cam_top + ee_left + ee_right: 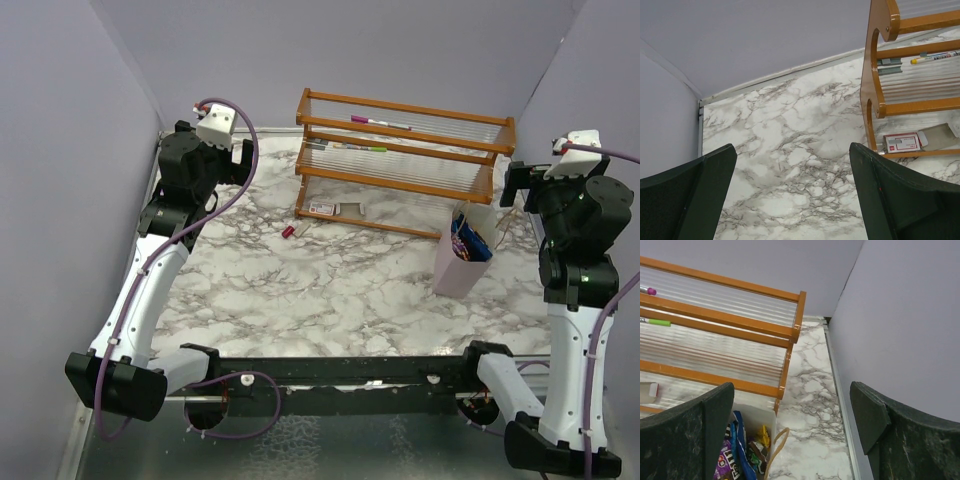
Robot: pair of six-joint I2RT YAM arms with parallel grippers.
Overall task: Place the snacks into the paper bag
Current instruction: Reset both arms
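The paper bag [460, 262] stands up straight on the marble tabletop [330, 290], near the right edge and just in front of the right end of the wooden rack [405, 160]. The snacks [740, 455] are inside the bag. From above you can see blue, purple, yellow and brown wrappers poking up at the open top. A thin string handle [777, 447] curves over the bag's rim. The rack sits along the far edge of the tabletop, and a few pens [380, 122] lie on its clear shelves. A white card [322, 208] with a bit of red on it lies flat on the bottom shelf at the left end of the rack. A little red piece [288, 232] lies by itself a bit nearer to us, apart from the card. The left claw [792, 147] hangs up high near the far left corner. Its two fingers are spread as wide as they go, with only bare marble showing between them, so it has hold of nothing. The right claw [792, 385] hangs up high by the right edge, just above and behind the bag. Its fingers are spread wide too, and they grip nothing.
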